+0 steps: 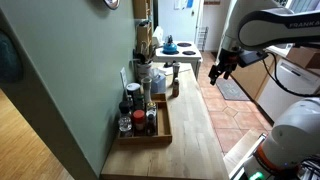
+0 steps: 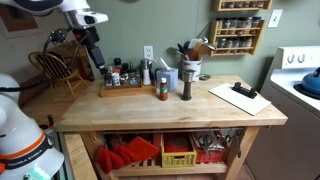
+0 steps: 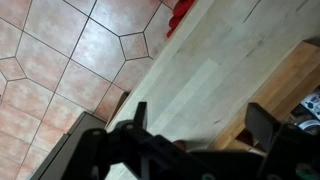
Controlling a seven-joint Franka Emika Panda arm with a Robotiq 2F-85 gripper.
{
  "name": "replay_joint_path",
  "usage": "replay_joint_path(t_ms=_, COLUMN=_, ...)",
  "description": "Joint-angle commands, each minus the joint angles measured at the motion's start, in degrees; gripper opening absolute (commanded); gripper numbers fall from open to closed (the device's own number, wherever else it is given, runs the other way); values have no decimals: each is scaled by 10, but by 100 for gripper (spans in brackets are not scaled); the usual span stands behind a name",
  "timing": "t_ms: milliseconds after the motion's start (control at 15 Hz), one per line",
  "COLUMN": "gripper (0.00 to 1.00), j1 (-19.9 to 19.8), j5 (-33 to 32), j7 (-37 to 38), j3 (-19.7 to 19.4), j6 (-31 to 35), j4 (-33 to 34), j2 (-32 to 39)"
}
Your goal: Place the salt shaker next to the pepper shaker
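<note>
The pepper shaker [image 2: 163,91], slim and brown, stands near the middle of the wooden table [image 2: 200,112]. The salt shaker [image 2: 186,84], dark with a lighter top, stands upright just to its right, a small gap between them. In an exterior view the brown shaker [image 1: 175,88] shows beyond the tray. My gripper [image 2: 101,72] hangs in the air over the table's end by the tray, well away from both shakers; it also shows in an exterior view [image 1: 217,72]. In the wrist view my gripper [image 3: 195,128] is open and empty above the tabletop edge and the tiled floor.
A wooden tray [image 2: 128,92] with several bottles and jars lies along the wall. A utensil holder [image 2: 193,60] stands behind the shakers. A clipboard [image 2: 240,97] lies at the table's far end. A spice rack [image 2: 241,25] hangs on the wall. A chair [image 2: 55,70] stands beyond the table.
</note>
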Motion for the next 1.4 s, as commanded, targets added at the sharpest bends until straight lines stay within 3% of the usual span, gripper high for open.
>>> replay_joint_path(t_ms=0, gripper=100, j1=2, j5=-1, j7=1, j3=-2, j6=-2, j4=1, j2=1)
replay_joint_path(t_ms=400, gripper=100, j1=2, j5=-4, j7=4, j3=5, j6=11, j4=15, j2=16)
replay_joint_path(t_ms=467, gripper=100, j1=22, j5=4, j7=-9, j3=11, j6=25, j4=34, j2=34)
replay_joint_path(t_ms=867, gripper=100, j1=98, j5=23, j7=-22, j3=90, j6=88, j4=167, j2=190)
replay_joint_path(t_ms=1133, gripper=100, j1=90, j5=1, j7=9, j3=120, j6=148, j4=259, j2=317)
replay_joint_path(t_ms=1333, gripper=100, j1=76, j5=-55, j7=48, j3=139, j6=168, j4=330, j2=406)
